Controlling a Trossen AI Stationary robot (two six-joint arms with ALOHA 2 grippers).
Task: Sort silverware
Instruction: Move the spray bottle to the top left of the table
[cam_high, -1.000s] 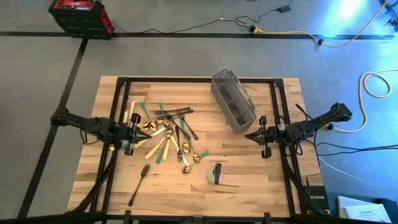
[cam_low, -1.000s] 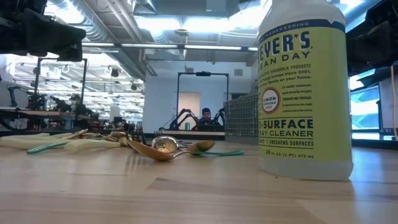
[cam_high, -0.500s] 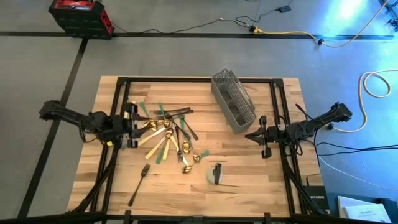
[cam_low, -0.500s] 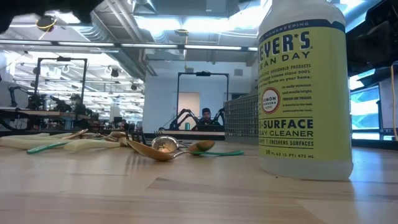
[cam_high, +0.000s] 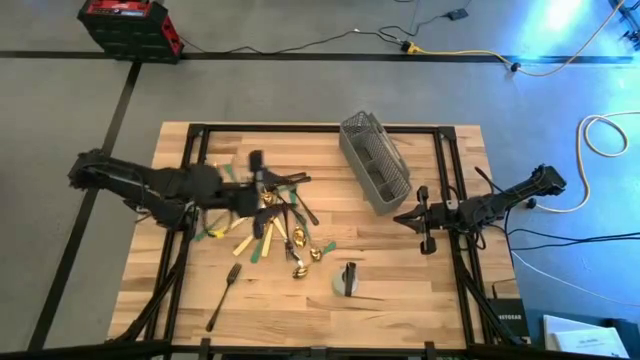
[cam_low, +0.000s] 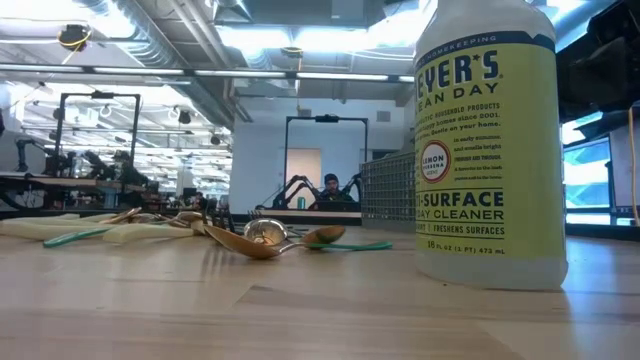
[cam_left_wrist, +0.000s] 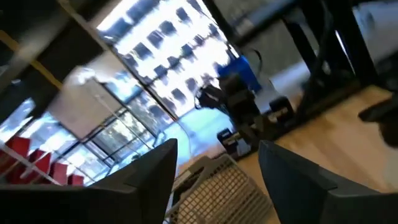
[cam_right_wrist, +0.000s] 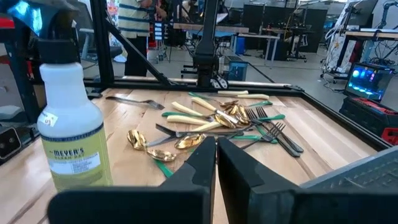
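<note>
- Clearly the left gripper (cam_high: 255, 190) is the nearer one – it hangs over the silverware (cam_high: 270, 220), which lies scattered left of the mesh caddy (cam_high: 375, 160), handles pointing every way
- Its fingers (cam_left_wrist: 298, 180) stand spread, holding nothing
- Right gripper (cam_high: 405, 216), just right of the caddy, waits pressed together – empty

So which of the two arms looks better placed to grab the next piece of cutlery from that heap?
Probably the left. Its claw hangs over the heap of gold, green-handled and dark silverware, fingers apart. The right claw, fingers together, waits near the table's right edge beside the grey mesh caddy, farther from the heap.
</note>
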